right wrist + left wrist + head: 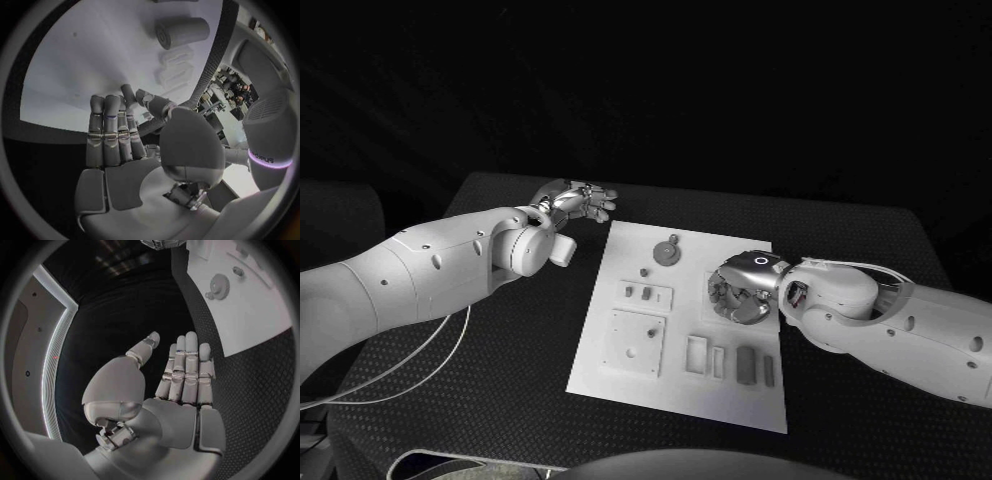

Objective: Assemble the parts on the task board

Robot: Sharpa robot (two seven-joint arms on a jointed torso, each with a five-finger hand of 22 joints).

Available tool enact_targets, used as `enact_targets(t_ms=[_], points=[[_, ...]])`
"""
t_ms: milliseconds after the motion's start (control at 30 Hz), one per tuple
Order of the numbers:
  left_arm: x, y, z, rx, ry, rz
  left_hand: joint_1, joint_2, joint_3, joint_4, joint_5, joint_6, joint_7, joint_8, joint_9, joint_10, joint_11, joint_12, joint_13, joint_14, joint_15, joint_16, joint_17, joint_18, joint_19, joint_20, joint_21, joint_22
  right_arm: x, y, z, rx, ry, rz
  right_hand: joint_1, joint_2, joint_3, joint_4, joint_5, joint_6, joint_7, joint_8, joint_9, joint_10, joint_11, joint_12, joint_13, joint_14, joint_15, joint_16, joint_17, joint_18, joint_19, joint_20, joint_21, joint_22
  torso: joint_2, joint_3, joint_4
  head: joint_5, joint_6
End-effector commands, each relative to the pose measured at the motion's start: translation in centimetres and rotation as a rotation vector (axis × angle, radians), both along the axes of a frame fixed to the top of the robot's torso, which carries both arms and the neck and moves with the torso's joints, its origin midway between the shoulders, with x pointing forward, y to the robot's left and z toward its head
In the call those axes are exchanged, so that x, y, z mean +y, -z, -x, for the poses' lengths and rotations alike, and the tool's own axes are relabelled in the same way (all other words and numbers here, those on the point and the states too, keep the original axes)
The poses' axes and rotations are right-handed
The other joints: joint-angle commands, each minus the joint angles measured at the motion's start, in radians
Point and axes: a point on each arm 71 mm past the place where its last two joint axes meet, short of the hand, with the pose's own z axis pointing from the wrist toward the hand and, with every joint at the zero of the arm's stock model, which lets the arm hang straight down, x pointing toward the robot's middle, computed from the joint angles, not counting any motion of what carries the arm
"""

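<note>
Black table (862,400) nearest us, textured mat top, dark room behind, nothing much visible there. Board (625,385) lies mid-table, white, long side running away from us. We see grey parts on it: round gear-like piece (669,251) at far end, slim bars (749,365) near front, raised plate blocks (638,341) on its left side. Right hand (738,292) over board's right edge, fingers curled, holding nothing. Left hand (577,203) beyond board's far left corner, flat, fingers straight, holding nothing.

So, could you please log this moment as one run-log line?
left hand: open, off the board's far corner | right hand: fingers curled, over task board | gear part: on board, untouched
</note>
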Motion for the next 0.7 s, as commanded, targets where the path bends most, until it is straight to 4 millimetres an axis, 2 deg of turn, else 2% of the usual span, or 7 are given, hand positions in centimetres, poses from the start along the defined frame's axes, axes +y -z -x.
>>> enact_targets(t_ms=[33, 133, 167, 233, 367, 500, 700], points=[[-0.21, -0.07, 0.02, 0.000, 0.017, 0.012, 0.004, -0.003, -0.001, 0.000, -0.001, -0.003, 0.003, 0.004, -0.001, -0.004, 0.006, -0.005, -0.002, 0.000, 0.005, -0.004, 0.001, 0.010, 0.003, 0.003, -0.006, 0.001, 0.03, 0.03, -0.01, -0.013, -0.002, 0.007, -0.008, 0.005, 0.005, 0.004, -0.002, 0.007, -0.001, 0.003, 0.001, 0.007, -0.002, 0.002, 0.002, 0.001, -0.006, 0.005, -0.002, 0.022, 0.008, -0.003, 0.005, 0.002, 0.000, -0.0007, 0.0005, 0.000, -0.002], [-0.21, -0.07, 0.02, 0.000, 0.017, 0.012, 0.004, -0.003, -0.002, 0.000, -0.001, -0.003, 0.003, 0.004, -0.001, -0.004, 0.006, -0.005, -0.002, 0.000, 0.005, -0.005, 0.002, 0.010, 0.003, 0.003, -0.007, 0.001, 0.13, -0.09, -0.01, -0.035, -0.005, 0.005, 0.010, 0.023, 0.023, -0.002, -0.002, 0.015, -0.005, 0.008, 0.004, 0.015, -0.006, 0.006, 0.004, 0.002, -0.009, 0.007, -0.002, 0.022, 0.010, -0.006, 0.006, 0.003, 0.000, -0.0009, -0.0001, 0.000, -0.002], [-0.21, -0.07, 0.02, 0.000, 0.018, 0.012, 0.004, -0.003, -0.002, 0.000, -0.001, -0.003, 0.003, 0.004, -0.001, -0.004, 0.006, -0.005, -0.002, 0.000, 0.005, -0.005, 0.002, 0.010, 0.003, 0.003, -0.007, 0.001, 0.22, -0.22, 0.00, -0.056, -0.003, 0.001, 0.030, 0.036, 0.042, -0.012, -0.002, 0.025, -0.010, 0.014, 0.008, 0.026, -0.010, 0.011, 0.008, 0.003, -0.013, 0.008, -0.002, 0.022, 0.012, -0.009, 0.007, 0.004, 0.000, -0.0009, -0.0002, 0.001, -0.002], [-0.23, -0.07, 0.02, 0.000, 0.018, 0.012, 0.004, -0.003, -0.002, 0.001, -0.001, -0.003, 0.003, 0.004, -0.001, -0.004, 0.006, -0.006, -0.002, 0.000, 0.005, -0.005, 0.002, 0.010, 0.003, 0.003, -0.007, 0.001, 0.31, -0.32, 0.07, -0.073, 0.002, -0.009, 0.054, 0.046, 0.079, -0.023, -0.002, 0.047, -0.017, 0.026, 0.014, 0.048, -0.019, 0.022, 0.015, 0.015, -0.021, 0.018, 0.001, 0.022, 0.025, -0.013, 0.015, 0.008, 0.000, -0.0002, -0.0002, 0.001, -0.003], [-0.24, -0.05, 0.00, -0.001, 0.017, 0.012, 0.004, -0.003, -0.002, 0.001, -0.001, -0.004, 0.003, 0.004, -0.001, -0.004, 0.006, -0.006, -0.002, 0.000, 0.005, -0.005, 0.002, 0.010, 0.003, 0.003, -0.007, 0.001, 0.45, -0.47, 0.23, -0.088, -0.003, -0.015, 0.052, 0.044, 0.111, -0.032, -0.002, 0.062, -0.024, 0.033, 0.023, 0.066, -0.026, 0.029, 0.024, 0.029, -0.029, 0.031, 0.007, 0.022, 0.042, -0.020, 0.030, 0.016, -0.001, -0.0004, 0.0012, -0.001, -0.003], [-0.25, -0.06, -0.01, -0.001, 0.017, 0.012, 0.004, -0.003, -0.002, 0.001, -0.001, -0.004, 0.003, 0.004, -0.001, -0.004, 0.006, -0.006, -0.002, 0.000, 0.005, -0.005, 0.002, 0.010, 0.003, 0.003, -0.007, 0.002, 0.57, -0.59, 0.34, -0.095, -0.008, -0.020, 0.052, 0.043, 0.113, -0.032, -0.002, 0.063, -0.024, 0.034, 0.024, 0.066, -0.026, 0.029, 0.025, 0.029, -0.029, 0.032, 0.008, 0.022, 0.043, -0.021, 0.030, 0.017, -0.001, -0.0011, 0.0015, 0.001, -0.003], [-0.20, -0.05, -0.01, -0.001, 0.016, 0.011, 0.004, -0.002, -0.002, 0.001, -0.001, -0.004, 0.003, 0.004, -0.001, -0.005, 0.006, -0.006, -0.002, 0.000, 0.005, -0.005, 0.003, 0.010, 0.003, 0.003, -0.007, 0.002, 0.70, -0.89, 0.64, -0.102, -0.014, -0.032, 0.054, 0.043, 0.117, -0.035, -0.002, 0.072, -0.028, 0.039, 0.029, 0.077, -0.031, 0.034, 0.030, 0.036, -0.033, 0.038, 0.011, 0.022, 0.052, -0.025, 0.039, 0.020, 0.000, 0.0003, 0.0003, 0.005, -0.004]])
